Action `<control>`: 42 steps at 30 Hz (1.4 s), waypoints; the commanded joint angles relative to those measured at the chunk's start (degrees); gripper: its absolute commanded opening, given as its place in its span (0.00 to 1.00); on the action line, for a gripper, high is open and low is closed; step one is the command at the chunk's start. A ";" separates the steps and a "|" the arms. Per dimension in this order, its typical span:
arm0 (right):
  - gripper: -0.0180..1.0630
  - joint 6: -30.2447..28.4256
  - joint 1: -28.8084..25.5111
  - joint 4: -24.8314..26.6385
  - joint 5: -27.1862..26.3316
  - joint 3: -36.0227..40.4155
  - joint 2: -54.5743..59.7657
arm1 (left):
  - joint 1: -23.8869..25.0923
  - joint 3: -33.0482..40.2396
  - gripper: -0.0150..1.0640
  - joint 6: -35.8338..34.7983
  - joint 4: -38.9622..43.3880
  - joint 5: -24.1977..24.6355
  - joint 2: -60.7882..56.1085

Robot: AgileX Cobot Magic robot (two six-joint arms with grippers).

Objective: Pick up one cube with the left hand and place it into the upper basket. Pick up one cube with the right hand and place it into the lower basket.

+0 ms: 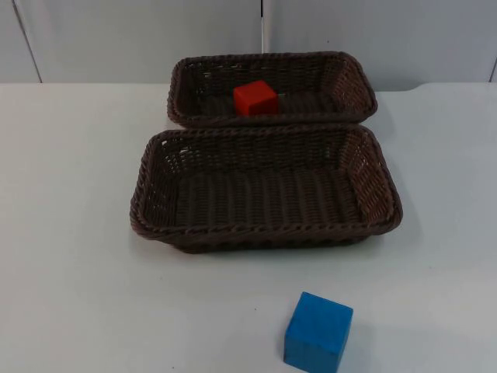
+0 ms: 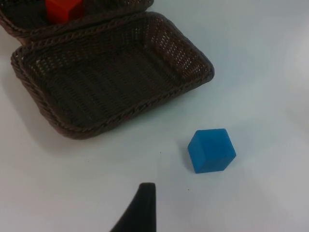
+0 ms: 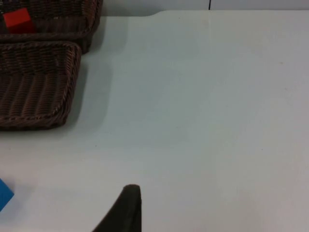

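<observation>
A red cube [image 1: 255, 98] lies inside the upper brown wicker basket [image 1: 272, 57] at the back of the table. The lower basket [image 1: 264, 230], just in front of it, holds nothing. A blue cube [image 1: 318, 332] rests on the white table in front of the lower basket, slightly right of its middle. My left gripper [image 2: 140, 208] hangs above the table, with the blue cube [image 2: 211, 150] a short way ahead of it and the lower basket [image 2: 120, 115] beyond. My right gripper [image 3: 126, 210] hovers over bare table to the right of the baskets, with the blue cube's corner [image 3: 4, 194] off to its side.
The two baskets touch along their long sides. The grey partition wall [image 1: 140, 39] stands right behind the upper basket. White table top [image 1: 70, 295] lies open on both sides of the baskets and in front of them.
</observation>
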 commanded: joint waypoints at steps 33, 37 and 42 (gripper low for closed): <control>0.99 -0.51 -0.32 0.59 -0.51 -13.34 35.54 | -0.35 0.30 0.87 0.19 0.28 0.08 -0.30; 0.99 -2.38 -0.32 0.70 -0.51 -14.81 42.33 | -0.35 0.30 0.87 0.19 0.28 0.08 -0.30; 0.99 -3.52 -0.32 2.35 -0.90 -15.08 48.04 | -0.35 0.30 0.87 0.19 0.28 0.08 -0.30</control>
